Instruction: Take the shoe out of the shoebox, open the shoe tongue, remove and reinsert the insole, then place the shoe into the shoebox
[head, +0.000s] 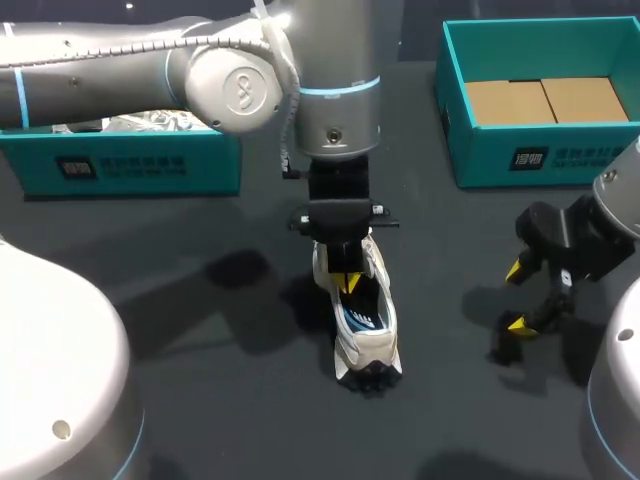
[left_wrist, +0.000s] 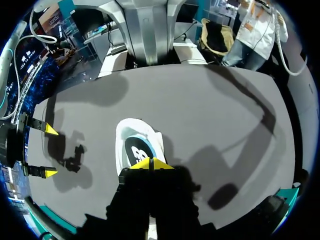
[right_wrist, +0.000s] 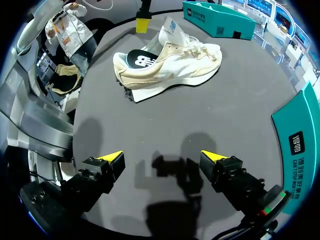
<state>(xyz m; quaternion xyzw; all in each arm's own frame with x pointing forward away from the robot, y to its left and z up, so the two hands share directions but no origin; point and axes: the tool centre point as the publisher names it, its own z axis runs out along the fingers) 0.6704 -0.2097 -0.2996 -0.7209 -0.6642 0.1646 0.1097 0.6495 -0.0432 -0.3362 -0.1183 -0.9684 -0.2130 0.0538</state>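
L box (head: 130, 165): teal, far left of L claw (head: 347, 283), at the table's (head: 200, 300) back edge. Crumpled pale paper inside. Well apart from shoe (head: 368, 335).
L claw: arm comes in from the left, reaches past mid, points down at a tilt. Tips look pressed together, nothing seen btw them. Sits right over the shoe's mouth.
Why there: my guess is it's lined up for tongue (right_wrist: 170, 26) or insole (left_wrist: 137, 150). Shoe's walls shut off the sides, so from above is the only way in.
Shoe: directly under L claw, out of both boxes, upright on its sole, heel twd me, toe away.
Tongue: stands up, just beside L claw on the toe side. Looks opened already.
Insole: dark, lying in the shoe, just ahead of L claw's tips. Not yet out, I'd say.
R claw (head: 516, 297): wide open, holds nothing. Hangs low over table, right of shoe, well apart.
Why there: prob. parked out of L arm's way, yet near enough to steady the shoe when the insole gets pulled.
R box (head: 545, 150): teal, open top, beyond R claw at back right. Brown card (head: 545, 100) on its floor. Can't tell which box is body & which lid.
In the way: only R claw's shadow lies btw it & shoe. L arm hangs over the shoe, so R claw would have to come from the side.
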